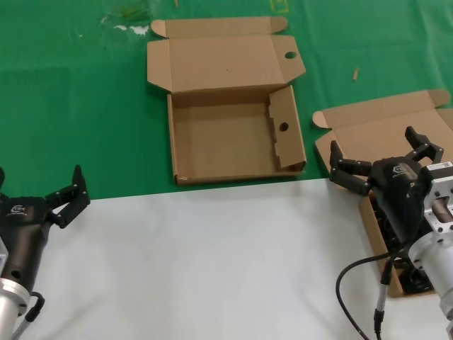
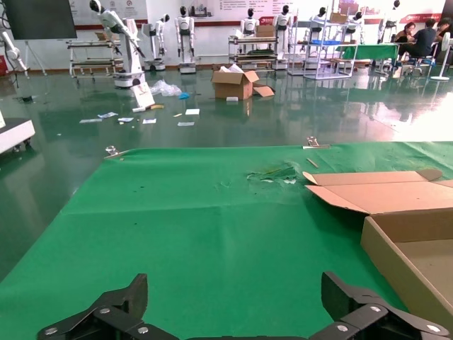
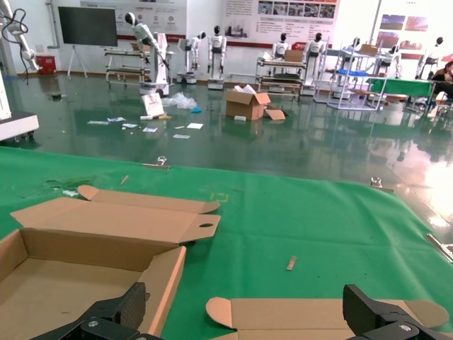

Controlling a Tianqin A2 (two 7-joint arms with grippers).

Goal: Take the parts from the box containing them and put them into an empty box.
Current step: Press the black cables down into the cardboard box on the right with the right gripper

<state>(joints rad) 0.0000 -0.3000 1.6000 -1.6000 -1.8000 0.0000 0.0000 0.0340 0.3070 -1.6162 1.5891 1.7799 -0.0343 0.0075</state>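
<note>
Right gripper [image 1: 377, 161] hovers over the far-left part of the narrow cardboard box [image 1: 368, 134] at the right edge of the table, fingers spread wide apart, holding nothing. Black power cords [image 1: 396, 248] lie inside that box, mostly hidden under the right arm; only a dark strip shows, so their long axis and plug direction cannot be told. The box's lid is folded back, away from the robot.

Squarish mailer box [image 1: 230, 138] sits open at centre on the green mat [image 1: 71, 106], well left of the narrow box, lid standing back, a round hole in the lid corner and another in the right side flap.

Left gripper [image 1: 67, 193] parked at the near left over the white surface [image 1: 212, 269], fingers apart.
</note>
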